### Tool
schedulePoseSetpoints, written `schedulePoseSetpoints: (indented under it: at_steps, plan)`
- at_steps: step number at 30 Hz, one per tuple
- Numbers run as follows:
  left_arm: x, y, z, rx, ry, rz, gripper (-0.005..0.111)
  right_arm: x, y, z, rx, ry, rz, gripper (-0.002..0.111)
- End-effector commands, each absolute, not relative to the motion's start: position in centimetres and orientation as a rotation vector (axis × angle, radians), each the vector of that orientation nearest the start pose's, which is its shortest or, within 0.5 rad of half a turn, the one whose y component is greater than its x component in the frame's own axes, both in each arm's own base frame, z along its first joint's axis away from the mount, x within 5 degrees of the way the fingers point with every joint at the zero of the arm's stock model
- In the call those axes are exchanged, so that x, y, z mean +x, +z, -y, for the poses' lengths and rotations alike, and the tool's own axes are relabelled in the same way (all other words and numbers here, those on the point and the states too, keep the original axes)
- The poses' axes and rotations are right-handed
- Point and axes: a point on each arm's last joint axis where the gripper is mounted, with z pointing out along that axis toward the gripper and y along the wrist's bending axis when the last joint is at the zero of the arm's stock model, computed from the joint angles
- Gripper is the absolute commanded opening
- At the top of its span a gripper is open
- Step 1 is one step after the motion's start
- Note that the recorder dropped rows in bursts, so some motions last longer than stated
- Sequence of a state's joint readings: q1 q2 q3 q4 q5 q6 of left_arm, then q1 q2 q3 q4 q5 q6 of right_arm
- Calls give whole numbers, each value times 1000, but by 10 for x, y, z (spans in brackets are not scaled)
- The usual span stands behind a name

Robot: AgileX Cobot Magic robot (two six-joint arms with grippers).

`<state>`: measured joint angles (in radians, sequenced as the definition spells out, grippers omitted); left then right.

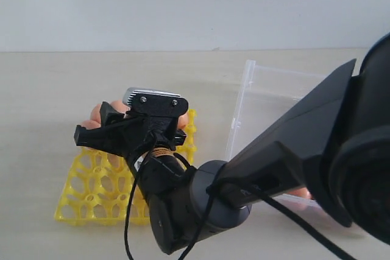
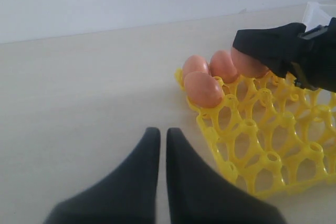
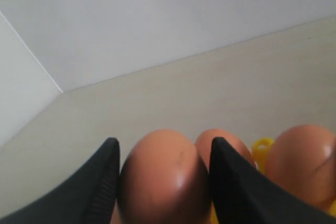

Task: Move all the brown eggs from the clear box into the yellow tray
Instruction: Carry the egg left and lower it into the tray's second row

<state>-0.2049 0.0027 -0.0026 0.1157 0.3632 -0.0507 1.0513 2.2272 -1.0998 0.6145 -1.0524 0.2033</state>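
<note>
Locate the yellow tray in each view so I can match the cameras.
Exterior: yellow tray, lower left of the picture.
Left wrist: yellow tray fills the lower right.
Right wrist: only a sliver of yellow tray, low right between eggs.
Shared landmark: brown eggs clustered at one corner.

Exterior view: high, behind the right arm, which crowds the near right; faces down across the table to the wall. Left wrist view: low over the table, looking past the left gripper at the yellow tray. Right wrist view: closest, right gripper framing one brown egg. Shared by all: the tray's egg-filled corner
</note>
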Motion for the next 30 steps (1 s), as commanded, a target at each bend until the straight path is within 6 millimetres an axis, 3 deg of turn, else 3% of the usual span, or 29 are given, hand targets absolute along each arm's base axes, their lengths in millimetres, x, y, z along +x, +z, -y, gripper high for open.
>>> schedulePoseSetpoints:
  at_steps: [1, 9, 19, 23, 30]
  plan:
    - [53, 181, 7, 210, -75, -1829, 4, 248, 111, -350, -4, 747, -1722, 0]
    - [53, 181, 7, 210, -75, -1829, 4, 247, 103, -349, 22, 734, -1813, 0]
    - [53, 181, 7, 210, -75, -1829, 4, 251, 112, -362, -13, 756, -1823, 0]
    - [53, 181, 7, 210, -75, -1829, 4, 253, 109, -357, 57, 716, -1843, 0]
    - [53, 181, 7, 210, -75, -1829, 4, 253, 103, -357, 31, 694, -1869, 0]
